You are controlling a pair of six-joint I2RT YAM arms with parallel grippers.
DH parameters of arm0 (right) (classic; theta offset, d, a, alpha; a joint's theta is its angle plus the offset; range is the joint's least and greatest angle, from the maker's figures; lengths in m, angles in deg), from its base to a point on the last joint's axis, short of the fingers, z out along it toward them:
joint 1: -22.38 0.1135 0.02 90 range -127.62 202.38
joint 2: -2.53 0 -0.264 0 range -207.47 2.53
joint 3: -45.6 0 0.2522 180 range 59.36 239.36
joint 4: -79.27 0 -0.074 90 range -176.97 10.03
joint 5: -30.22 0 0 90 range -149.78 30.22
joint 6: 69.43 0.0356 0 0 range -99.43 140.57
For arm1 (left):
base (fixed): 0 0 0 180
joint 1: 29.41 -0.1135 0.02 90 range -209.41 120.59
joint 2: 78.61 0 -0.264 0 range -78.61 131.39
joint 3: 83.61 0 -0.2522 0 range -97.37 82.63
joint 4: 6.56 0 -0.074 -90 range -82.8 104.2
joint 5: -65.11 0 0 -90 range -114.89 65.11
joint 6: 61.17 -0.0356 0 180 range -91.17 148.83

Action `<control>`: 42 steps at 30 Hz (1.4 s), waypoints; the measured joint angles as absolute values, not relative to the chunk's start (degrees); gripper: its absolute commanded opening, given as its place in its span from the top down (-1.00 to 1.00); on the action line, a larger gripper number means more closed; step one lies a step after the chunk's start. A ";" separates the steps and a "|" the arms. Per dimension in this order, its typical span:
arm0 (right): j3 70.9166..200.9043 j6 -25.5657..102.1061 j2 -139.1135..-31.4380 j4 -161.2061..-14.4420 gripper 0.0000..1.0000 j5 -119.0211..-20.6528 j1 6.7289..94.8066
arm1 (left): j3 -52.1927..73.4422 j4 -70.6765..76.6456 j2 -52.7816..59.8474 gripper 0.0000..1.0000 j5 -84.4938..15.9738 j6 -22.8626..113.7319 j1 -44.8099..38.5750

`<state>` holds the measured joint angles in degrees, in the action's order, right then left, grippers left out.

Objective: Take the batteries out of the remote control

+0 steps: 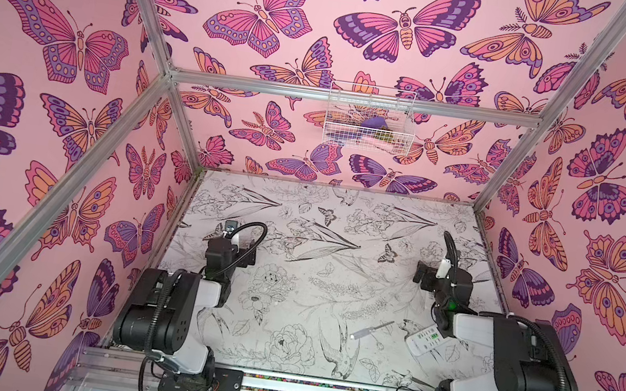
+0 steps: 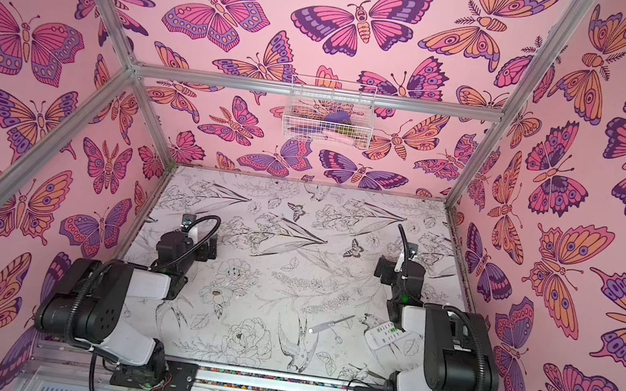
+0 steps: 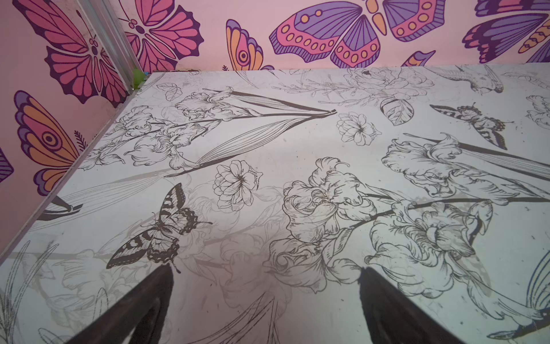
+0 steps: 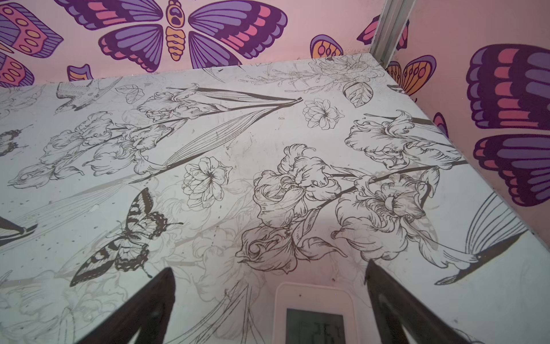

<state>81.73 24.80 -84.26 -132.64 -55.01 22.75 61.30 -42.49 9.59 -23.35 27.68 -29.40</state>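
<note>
The white remote control (image 1: 426, 340) lies face up on the near right of the table, in both top views, one end tucked under my right arm (image 1: 457, 289). In the right wrist view another white device with a grey display (image 4: 314, 300) shows low between the fingers of my right gripper (image 4: 269, 266), which stands open just above it, holding nothing. My left gripper (image 3: 266, 269) is open too, over bare table on the left. The batteries are hidden.
A screwdriver (image 1: 372, 328) with a clear handle lies just left of the remote. The floral table (image 1: 315, 255) is walled in by butterfly-patterned panels. A white wire basket (image 1: 368, 123) hangs on the back wall.
</note>
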 measured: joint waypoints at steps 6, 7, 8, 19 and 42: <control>81.73 24.80 -84.26 -132.64 -1.00 -55.18 22.75 | 61.30 -42.53 9.59 -0.98 -23.35 27.66 -29.40; 81.73 24.80 -84.26 -132.64 -1.00 -55.18 22.75 | 61.30 -42.53 9.62 -0.98 -23.35 27.68 -29.40; 81.73 24.80 -84.26 -132.64 -1.00 -55.18 22.75 | 61.30 -42.57 9.62 -0.98 -23.35 27.66 -29.40; 81.73 24.80 -84.26 -132.64 -1.00 -55.23 22.75 | 61.33 -44.21 10.18 -0.98 -23.33 27.64 -29.37; 83.08 24.63 -78.55 -126.33 -0.99 -55.82 22.75 | 59.82 -37.44 6.56 -0.98 -23.13 27.46 -29.33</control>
